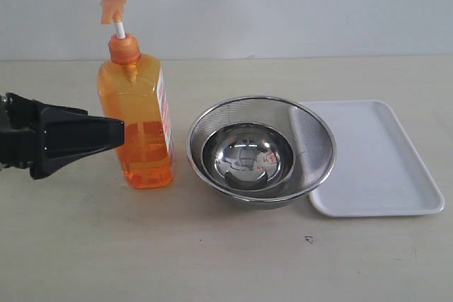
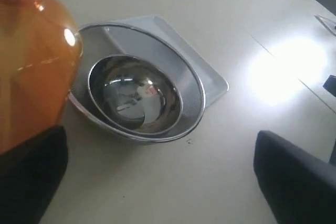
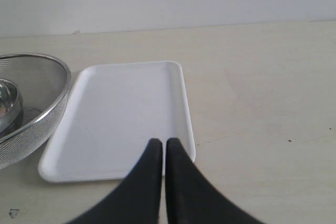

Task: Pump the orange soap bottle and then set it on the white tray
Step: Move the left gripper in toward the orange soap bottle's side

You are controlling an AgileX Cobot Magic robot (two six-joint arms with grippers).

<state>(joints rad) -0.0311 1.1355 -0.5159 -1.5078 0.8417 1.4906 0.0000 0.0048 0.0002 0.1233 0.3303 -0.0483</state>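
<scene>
The orange soap bottle (image 1: 138, 129) stands upright on the table, its pump head (image 1: 113, 8) raised on the white stem. My left gripper (image 1: 119, 132) comes in from the left at mid-height of the bottle and is open. In the left wrist view the bottle (image 2: 31, 61) fills the side by one finger (image 2: 31, 182), while the other finger (image 2: 294, 182) is far off; nothing is clamped. The white tray (image 1: 375, 160) lies flat to the right of the bowls. My right gripper (image 3: 164, 144) is shut and empty, held back in front of the tray.
A round steel mesh bowl (image 1: 311, 129) with a smaller shiny steel bowl (image 1: 248, 157) inside it sits between bottle and tray, overlapping the tray's left edge. The mesh bowl (image 2: 195, 90) and tray corner (image 2: 212, 80) show in the left wrist view. A pale wall lies behind.
</scene>
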